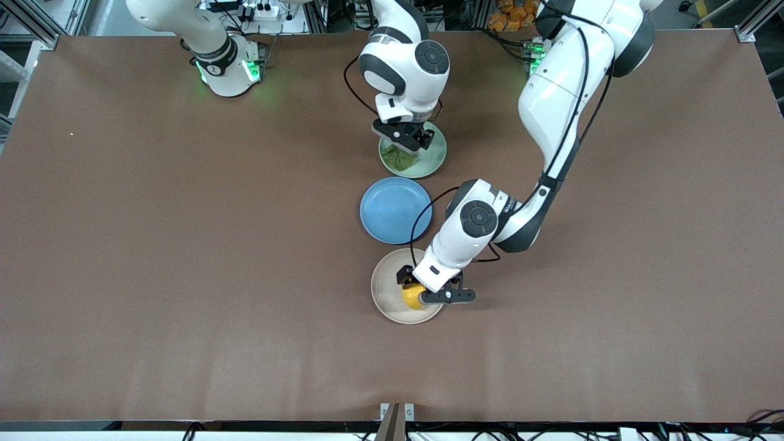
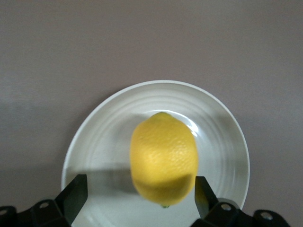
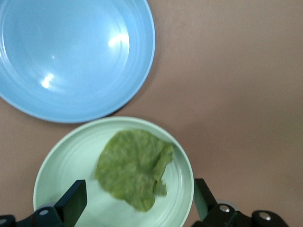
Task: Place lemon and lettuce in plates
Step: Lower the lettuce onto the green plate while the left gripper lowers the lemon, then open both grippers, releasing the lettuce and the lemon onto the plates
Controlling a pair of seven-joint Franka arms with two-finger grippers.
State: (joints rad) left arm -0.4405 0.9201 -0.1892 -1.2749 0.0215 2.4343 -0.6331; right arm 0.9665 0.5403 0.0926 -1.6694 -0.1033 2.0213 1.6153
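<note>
mint plate (image 1: 436, 158) partly hidden, blue plate (image 3: 71, 56) cropped

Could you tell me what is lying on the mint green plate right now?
The lettuce lies on the mint green plate, under the open right gripper. In the front view the gripper covers part of the plate.

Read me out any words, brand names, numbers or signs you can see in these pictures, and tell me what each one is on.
Small dark lettering on the left arm's white wrist housing: too small to read.
Lemon, lettuce, beige plate, mint plate, blue plate, table: no text, label or number on any of them.
Left hand and right hand: no readable marking.
</note>
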